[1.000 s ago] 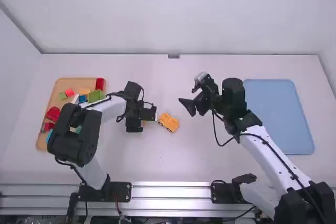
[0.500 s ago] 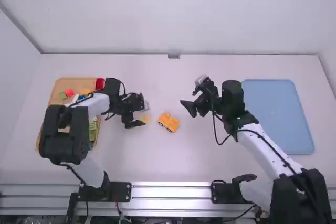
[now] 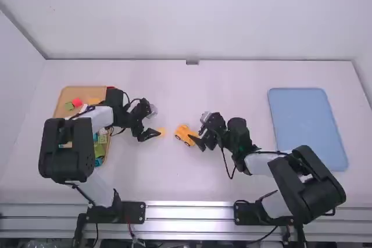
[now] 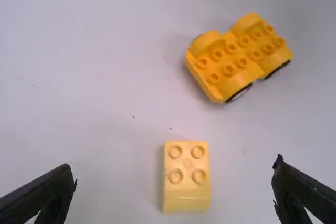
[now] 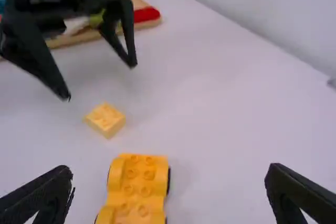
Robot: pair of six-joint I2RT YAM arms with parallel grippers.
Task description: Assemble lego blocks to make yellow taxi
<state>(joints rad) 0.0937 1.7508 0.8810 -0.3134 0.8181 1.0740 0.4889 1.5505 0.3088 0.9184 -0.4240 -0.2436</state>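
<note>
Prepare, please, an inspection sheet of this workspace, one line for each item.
Surface: white table, with a few tiny dark specks near the small block.
Job's things: yellow wheeled base stands on its wheels, studs up; small pale yellow block lies apart from it, studs up. Colored blocks are in the wooden tray.
Clutter: nothing seen, apart from the specks.
Grippers: left gripper open over the small block; right gripper open beside the wheeled base.
Cables: black cable hangs in a loop at the right arm's wrist; another runs along the left arm.
Surroundings: blue tray at right, white wall behind, metal rail in front.
</note>
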